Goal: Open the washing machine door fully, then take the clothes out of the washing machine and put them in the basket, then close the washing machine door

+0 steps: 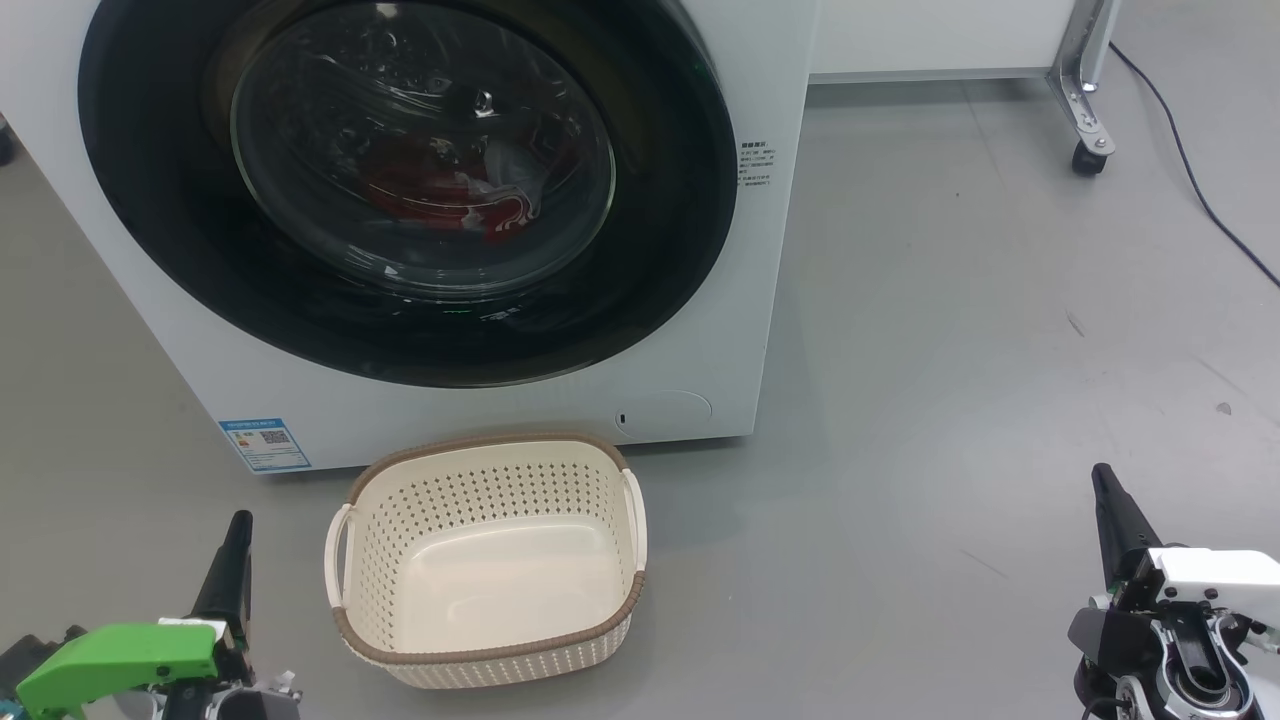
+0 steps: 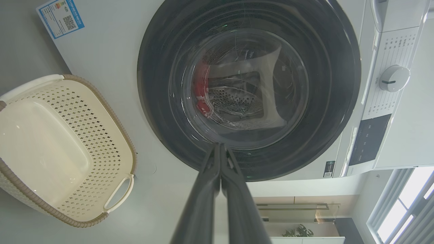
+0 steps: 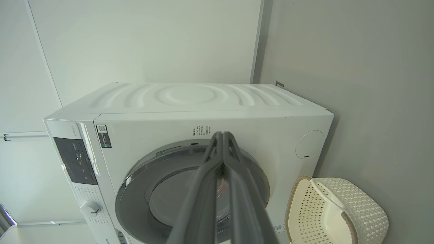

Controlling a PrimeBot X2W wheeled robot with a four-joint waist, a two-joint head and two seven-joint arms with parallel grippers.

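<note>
Basket (image 1: 480, 495) between left end effector (image 1: 240, 520) and right end effector (image 1: 1100, 474), both pressed together.

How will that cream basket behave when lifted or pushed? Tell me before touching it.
The basket is probably light: thin perforated plastic walls, nothing inside. It likely keeps its shape if lifted by a side handle. On the smooth grey floor it may slide rather than tip, being low and wide.

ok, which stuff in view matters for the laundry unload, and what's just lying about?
Job: washing machine, washing machine door (shut), clothes behind the glass, basket.
Lying about: wheeled frame leg, black cable, potted plant.
</note>
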